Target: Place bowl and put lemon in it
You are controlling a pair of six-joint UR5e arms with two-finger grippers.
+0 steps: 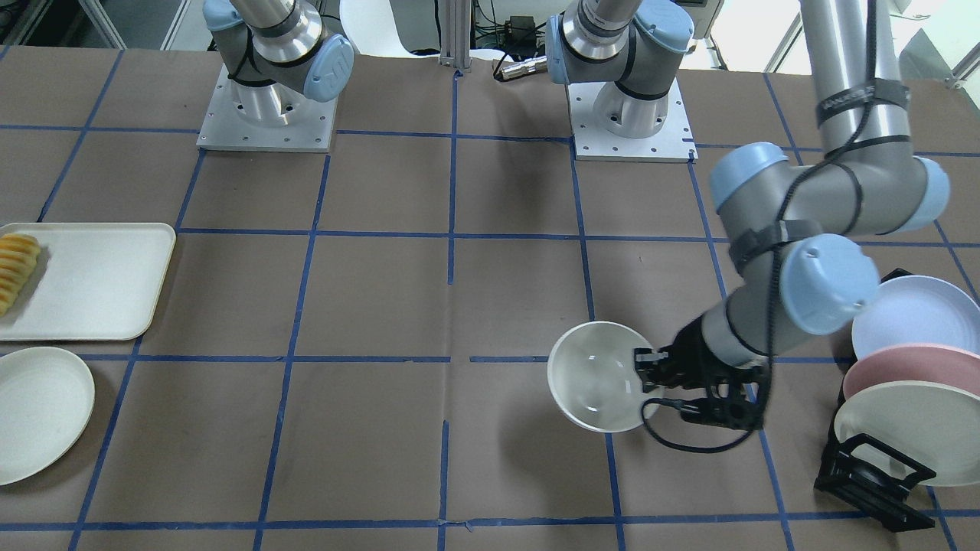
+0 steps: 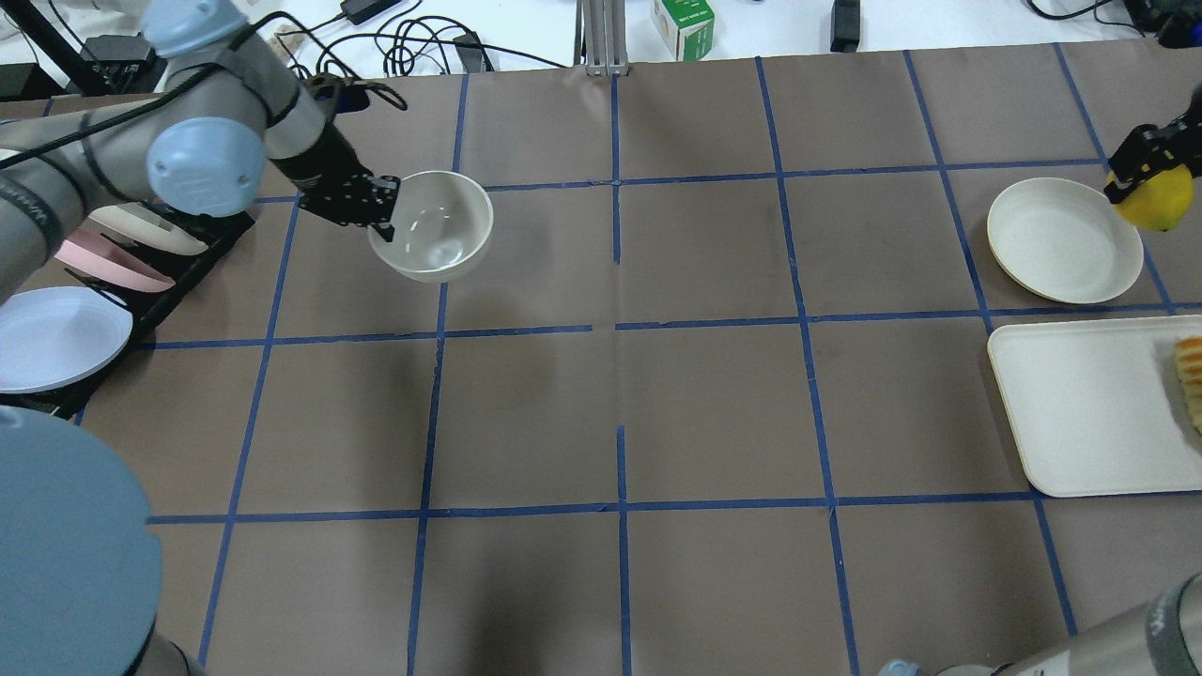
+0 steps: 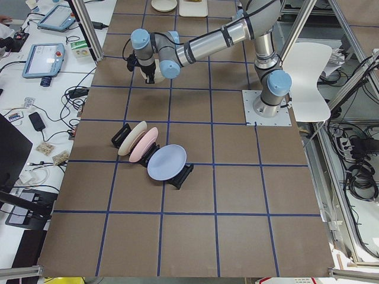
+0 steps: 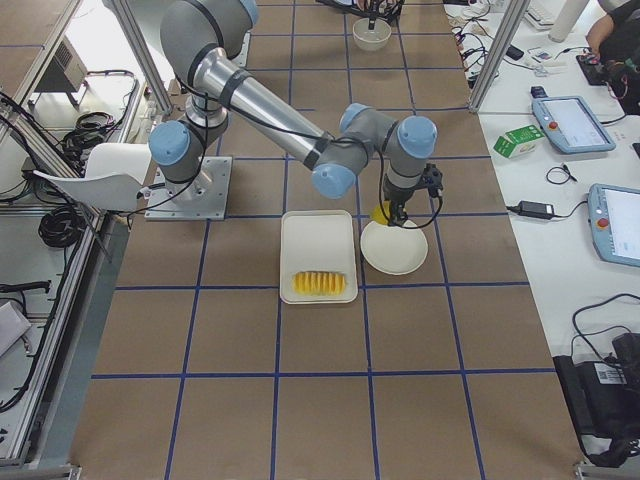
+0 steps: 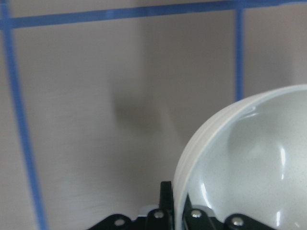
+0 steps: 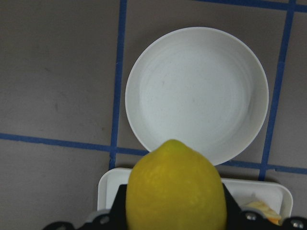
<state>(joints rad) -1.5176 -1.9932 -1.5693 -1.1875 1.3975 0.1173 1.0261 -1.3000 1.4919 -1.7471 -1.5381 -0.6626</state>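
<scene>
My left gripper (image 2: 380, 211) is shut on the rim of the glossy off-white bowl (image 2: 432, 225) and holds it tilted above the table, left of centre in the overhead view. The bowl (image 1: 601, 375) is empty. In the left wrist view the fingers (image 5: 165, 201) clamp the bowl's rim (image 5: 192, 158). My right gripper (image 2: 1141, 169) is shut on the yellow lemon (image 2: 1157, 199) and holds it in the air by the edge of a shallow off-white plate (image 2: 1066, 239). The lemon (image 6: 175, 191) fills the bottom of the right wrist view.
A white tray (image 2: 1080, 413) with sliced ridged orange-yellow food (image 2: 1191, 376) lies next to the plate. A black dish rack (image 1: 865, 467) with lilac, pink and cream plates stands to the left of my left arm. Blue tape lines grid the brown table.
</scene>
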